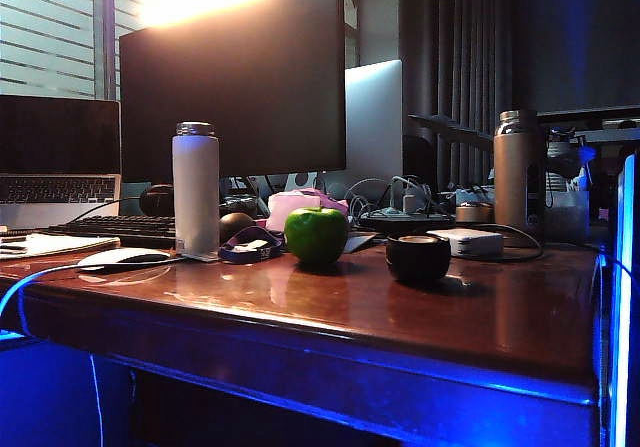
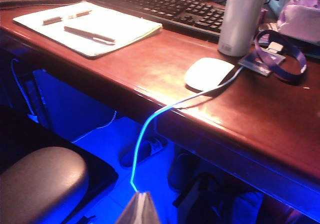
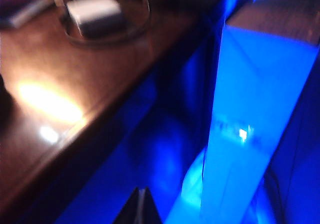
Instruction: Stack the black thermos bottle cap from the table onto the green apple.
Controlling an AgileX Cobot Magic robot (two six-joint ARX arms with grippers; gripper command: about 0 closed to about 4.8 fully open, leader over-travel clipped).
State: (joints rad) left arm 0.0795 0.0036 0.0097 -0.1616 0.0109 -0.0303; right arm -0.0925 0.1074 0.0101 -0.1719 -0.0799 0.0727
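From where I sit, both arms are parked low, off the front edge of the table (image 1: 300, 317), so neither claw has gone anywhere near the work. The left claw (image 2: 139, 209) shows only as a pointed tip with its two fingers together, held out past the table edge over the blue-lit floor, out beyond the white mouse (image 2: 207, 73). The right claw (image 3: 140, 206) is likewise pinched shut on nothing, just off the table's right corner beside a glowing blue panel (image 3: 260, 124). The green apple (image 1: 316, 235) sits upright near the middle of the table, and the black thermos bottle cap (image 1: 418, 257) stands just right of the apple, clearly apart from it, tan face up. I judge that placing keeps the lift short, and the right arm is the nearer one. Behind the apple lies a pink box (image 1: 300, 205), and to the apple's left a purple strap (image 1: 250, 247) and a white bottle (image 1: 196, 187). The wood is glossy and reflective, so the cap may slide if nudged. The room is dim, washed blue, with window glare above the monitor (image 1: 235, 77).
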